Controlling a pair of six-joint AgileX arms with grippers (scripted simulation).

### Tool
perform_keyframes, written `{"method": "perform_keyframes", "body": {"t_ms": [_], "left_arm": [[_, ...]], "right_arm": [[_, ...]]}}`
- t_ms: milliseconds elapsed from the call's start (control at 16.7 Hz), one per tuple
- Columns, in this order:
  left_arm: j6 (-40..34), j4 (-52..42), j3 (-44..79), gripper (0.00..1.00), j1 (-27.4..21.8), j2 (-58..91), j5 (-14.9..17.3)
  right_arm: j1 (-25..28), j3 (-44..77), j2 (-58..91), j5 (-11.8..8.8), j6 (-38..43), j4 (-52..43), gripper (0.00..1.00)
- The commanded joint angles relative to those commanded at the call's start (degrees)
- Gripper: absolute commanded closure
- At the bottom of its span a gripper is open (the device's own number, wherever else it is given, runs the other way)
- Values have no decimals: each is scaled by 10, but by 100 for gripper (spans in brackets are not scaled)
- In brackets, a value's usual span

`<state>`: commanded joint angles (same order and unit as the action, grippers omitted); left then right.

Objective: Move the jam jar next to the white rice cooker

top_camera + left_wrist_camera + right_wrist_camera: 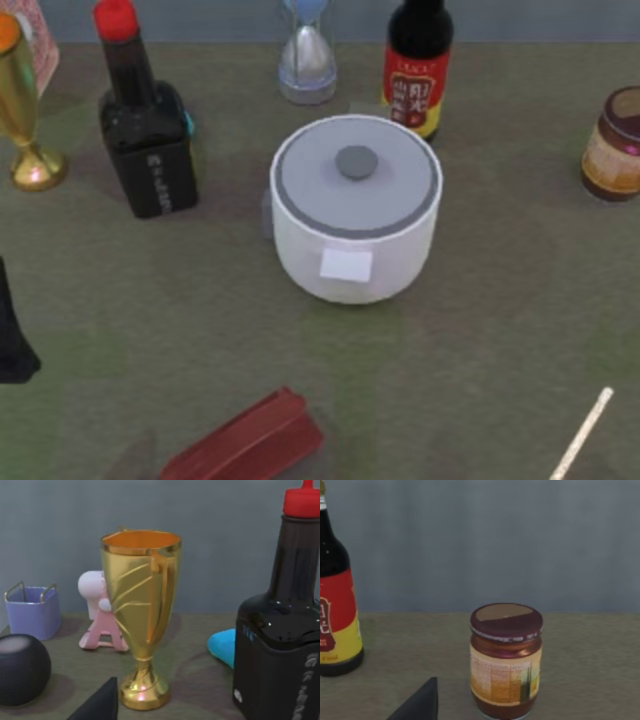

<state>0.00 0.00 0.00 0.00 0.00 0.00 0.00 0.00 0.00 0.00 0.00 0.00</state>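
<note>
I see the jam jar [506, 660] upright ahead of my right arm's jaws, untouched, well apart from the white rice cooker [355, 208]; whether either arm's jaws are open, I cannot tell.

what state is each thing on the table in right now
jam jar: upright, lid on, at the table's right edge, apart from the cooker
white rice cooker: upright, lid closed, mid-table
red-yellow label bottle: upright, capped
red-capped dark bottle: upright, capped
gold trophy cup: upright
hourglass: standing
red box: lying flat
left gripper: at the left edge, holding nothing
</note>
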Motion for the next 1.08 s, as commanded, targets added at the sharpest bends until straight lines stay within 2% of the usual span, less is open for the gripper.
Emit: {"method": "perform_keyframes", "body": {"t_ms": [240, 540, 780, 1080], "left_arm": [[0, 0, 0, 0, 0, 0, 0], [0, 0, 0, 0, 0, 0, 0], [0, 0, 0, 0, 0, 0, 0], [0, 0, 0, 0, 0, 0, 0]], "right_arm": [[-2, 13, 13, 2, -1, -14, 0], [-15, 121, 128, 11, -12, -117, 0], [-27, 291, 286, 16, -27, -230, 0], [-36, 598, 532, 16, -54, -370, 0]]}}
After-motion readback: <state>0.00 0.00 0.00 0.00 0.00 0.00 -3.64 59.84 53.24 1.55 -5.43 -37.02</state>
